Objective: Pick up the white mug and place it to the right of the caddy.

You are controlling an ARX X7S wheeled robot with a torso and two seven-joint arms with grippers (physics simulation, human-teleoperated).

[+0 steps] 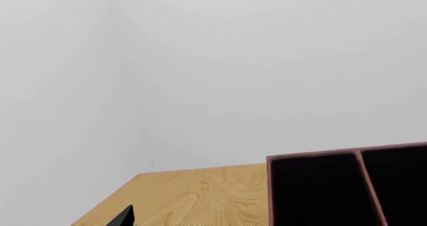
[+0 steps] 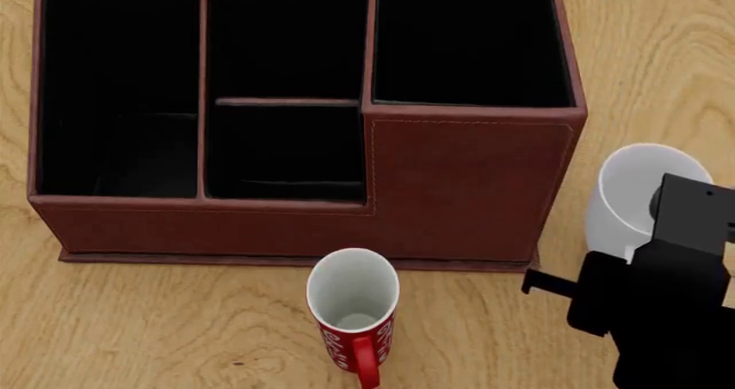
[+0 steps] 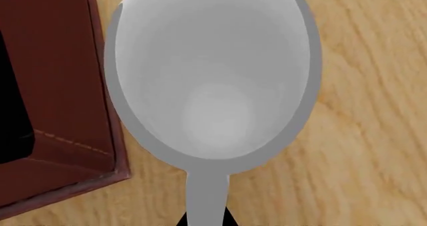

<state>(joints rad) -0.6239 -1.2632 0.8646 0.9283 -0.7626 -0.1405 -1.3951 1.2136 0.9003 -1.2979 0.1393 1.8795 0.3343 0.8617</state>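
Fingers of the right gripper (image 3: 203, 221) appear clamped on the handle of the white mug (image 2: 635, 191), holding it upright just right of the caddy (image 2: 471, 182) above the counter (image 2: 138, 320); left fingers' state cannot be told.

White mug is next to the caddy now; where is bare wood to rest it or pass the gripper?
Bare table runs right of the caddy, beyond the white mug. More lies in front of the caddy, left of the red mug. It is crowded between caddy and white mug, where the right gripper sits.
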